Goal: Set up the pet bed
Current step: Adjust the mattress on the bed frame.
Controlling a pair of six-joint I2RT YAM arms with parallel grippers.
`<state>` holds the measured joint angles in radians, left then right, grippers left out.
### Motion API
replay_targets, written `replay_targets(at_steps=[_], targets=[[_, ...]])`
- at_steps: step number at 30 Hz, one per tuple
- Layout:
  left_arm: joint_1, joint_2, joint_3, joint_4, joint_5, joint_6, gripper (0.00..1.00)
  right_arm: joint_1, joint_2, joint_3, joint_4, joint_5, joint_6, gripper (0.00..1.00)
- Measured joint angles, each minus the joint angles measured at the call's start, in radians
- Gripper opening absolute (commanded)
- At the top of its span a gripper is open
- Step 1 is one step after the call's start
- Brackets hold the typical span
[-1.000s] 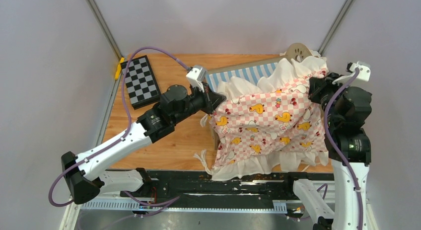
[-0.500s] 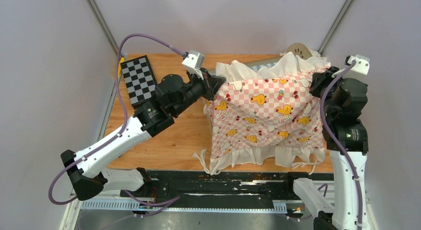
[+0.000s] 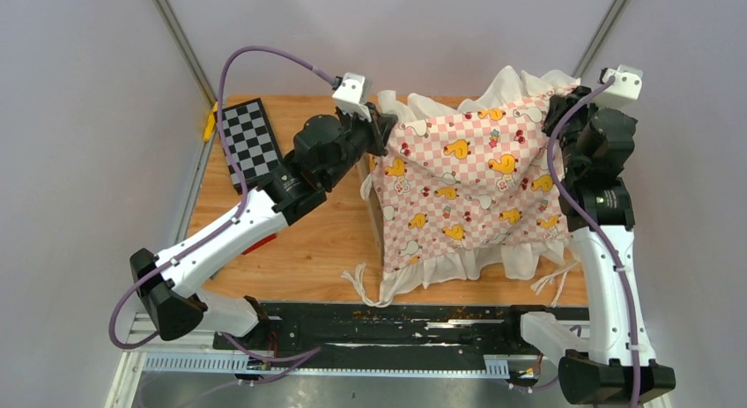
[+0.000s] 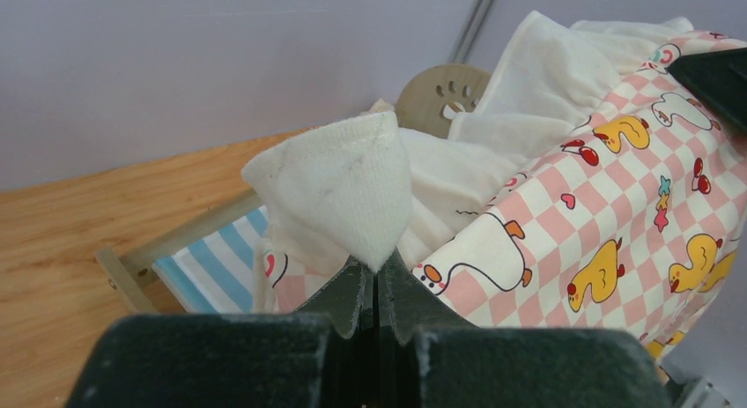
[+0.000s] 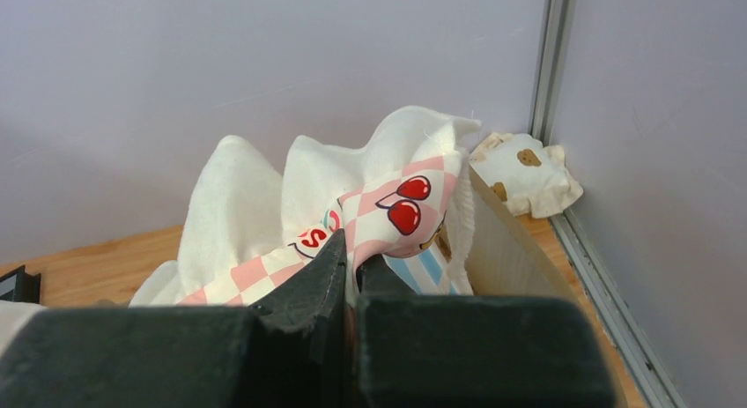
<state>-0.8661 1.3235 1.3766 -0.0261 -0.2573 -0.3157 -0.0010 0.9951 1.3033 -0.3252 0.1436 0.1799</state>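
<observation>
**Change over the last second:** both arms have lifted the pink checkered ruffled cushion [image 3: 467, 188] and carried its far edge toward the back wall. A second ago the striped base and headboard of the small light-wood pet bed [image 4: 210, 269] showed beyond the cushion from above. Now the cushion hangs over them, and the top view shows almost nothing of the bed.

**Grip:**
- The left end effector [image 3: 383, 130] is pinched fully closed on the white ruffle at the cushion's far left corner.
- The right end effector [image 3: 561, 115] is likewise closed, with checkered cloth between its jaws at the far right corner.
- The cushion is stretched between them with its far edge raised. Its near ruffle and white tie strings [image 3: 361, 283] trail toward the near edge of the wooden worktop [image 3: 299, 241].

**Judgement:** the cushion is over the frame but not yet laid, and it hangs at a slope. Lowering will need the held corners squared to the headboard end. The risk is that the near half settles outside the frame.

**View differences:**
- The left wrist view looks past the cloth's far edge. It shows the blue-and-white striped fabric, a wood side rail and the rounded headboard with paw-print cutout [image 4: 438, 92], upright at the bed's far right end.
- The right wrist view shows a small cream brown-spotted pillow [image 5: 526, 174] in the far right corner, just beyond the bed's wooden end. The cushion hides it from above.
- Only the top view shows more than a corner of the black-and-white checkerboard [image 3: 251, 144], far left and well apart from the bed.
</observation>
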Motion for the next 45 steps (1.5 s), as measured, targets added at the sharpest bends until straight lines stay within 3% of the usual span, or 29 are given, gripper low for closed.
replay_targets(at_steps=[11, 23, 45], targets=[[0.079, 0.165, 0.144, 0.068, -0.015, 0.080, 0.00, 0.000, 0.192, 0.001, 0.216, 0.003, -0.056, 0.00], [0.169, 0.327, 0.177, 0.137, -0.006, 0.112, 0.00, 0.003, 0.448, 0.062, 0.408, -0.035, -0.123, 0.00], [0.247, 0.539, 0.256, 0.222, -0.018, 0.193, 0.00, 0.006, 0.796, 0.203, 0.544, -0.096, -0.137, 0.00]])
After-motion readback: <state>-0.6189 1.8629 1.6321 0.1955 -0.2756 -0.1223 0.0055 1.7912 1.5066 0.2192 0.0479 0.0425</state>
